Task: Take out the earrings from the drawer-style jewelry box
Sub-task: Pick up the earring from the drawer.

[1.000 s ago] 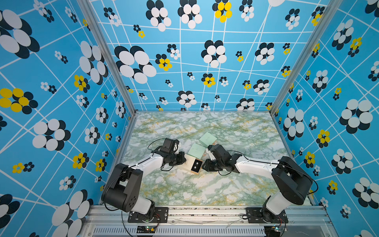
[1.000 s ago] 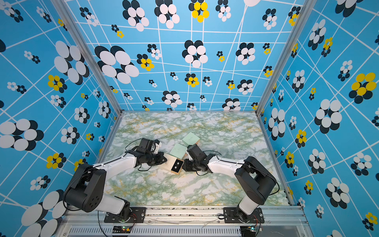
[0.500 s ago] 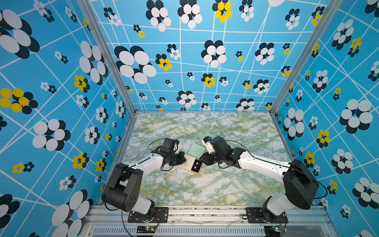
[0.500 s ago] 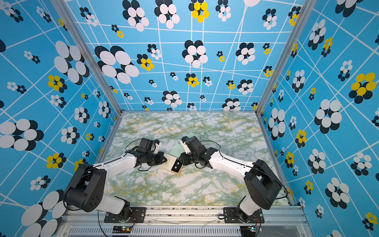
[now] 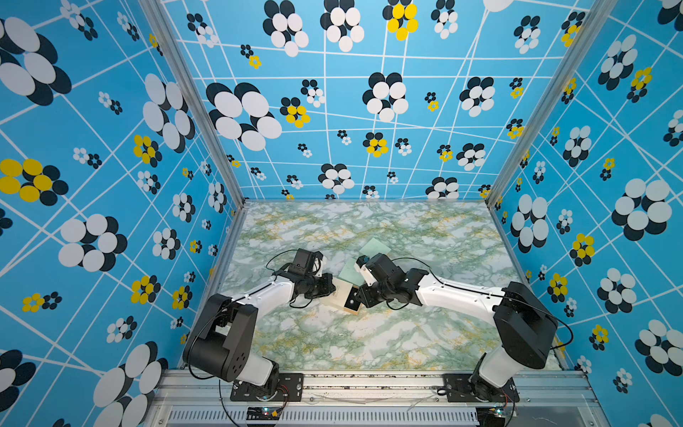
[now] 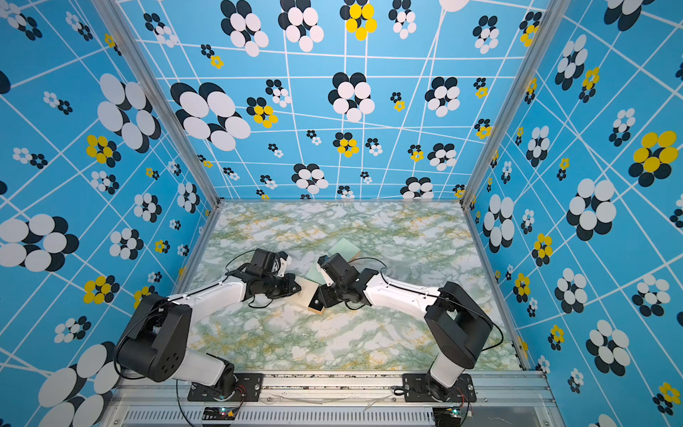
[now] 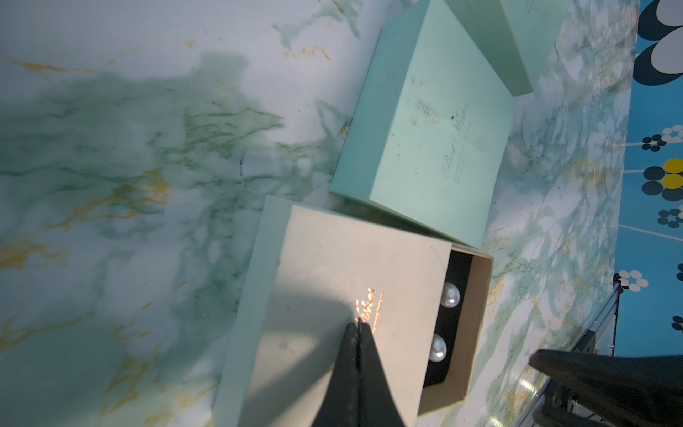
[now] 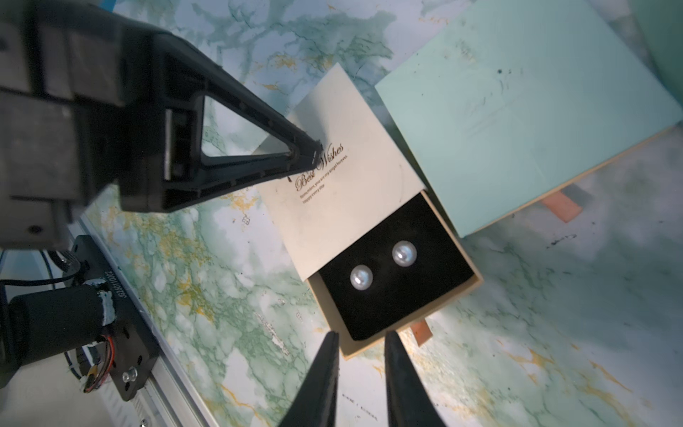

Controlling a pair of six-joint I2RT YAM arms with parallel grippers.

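The cream drawer-style jewelry box (image 8: 343, 177) lies mid-table, its black-lined drawer (image 8: 414, 295) slid partly out. Two pearl earrings (image 8: 361, 278) (image 7: 450, 294) sit side by side on the black lining. My left gripper (image 7: 359, 323) is shut, and its tip rests on the cream sleeve's top near the gold lettering. My right gripper (image 8: 361, 336) hovers open at the drawer's outer corner, holding nothing. Both top views show the box (image 5: 334, 295) (image 6: 305, 294) between the two grippers.
A closed mint box (image 7: 425, 129) lies against the cream box's far side, with a second mint box (image 7: 525, 37) behind it. A brown pull tab (image 8: 421, 332) sticks out of the drawer front. The front rail (image 8: 122, 332) runs near the left arm's base.
My right arm has lifted and moved left over the drawer front, its wrist now higher and farther back. The left gripper and the box stay where they were.
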